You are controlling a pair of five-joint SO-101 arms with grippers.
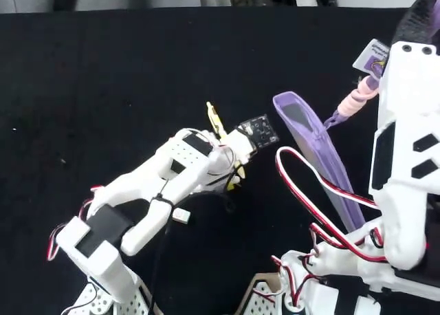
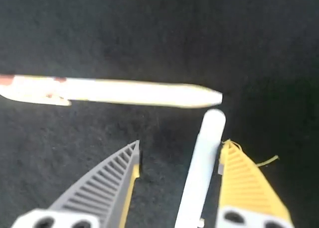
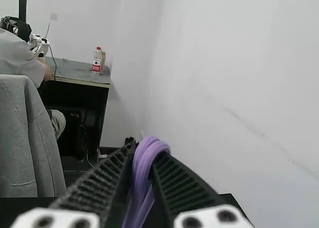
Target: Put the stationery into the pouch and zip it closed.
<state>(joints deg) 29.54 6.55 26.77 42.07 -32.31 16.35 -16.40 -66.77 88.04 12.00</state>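
Matt cloth table (image 1: pixel 103 88), glossy plastic pen (image 2: pixel 124 92), smooth pouch (image 1: pixel 324 157) (slight sheen)

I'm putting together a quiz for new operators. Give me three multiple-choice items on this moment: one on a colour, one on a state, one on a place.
1. What colour is the pouch?
A. green
B. purple
C. red

2. How is the right gripper?
A. wide open over the table
B. shut on the pouch's strap
C. open, with nothing between its fingers

3. Where is the white pen that lies crosswise?
A. on the table, just beyond the fingertips of the left gripper
B. inside the pouch
C. clamped in the right gripper

Answers:
1 B, since the high view shows a purple pouch hanging from the right gripper.
2 B, since the right wrist view shows purple fabric pinched between the dark fingers.
3 A, since the left wrist view shows the pen lying flat on the black surface ahead of the open fingers.
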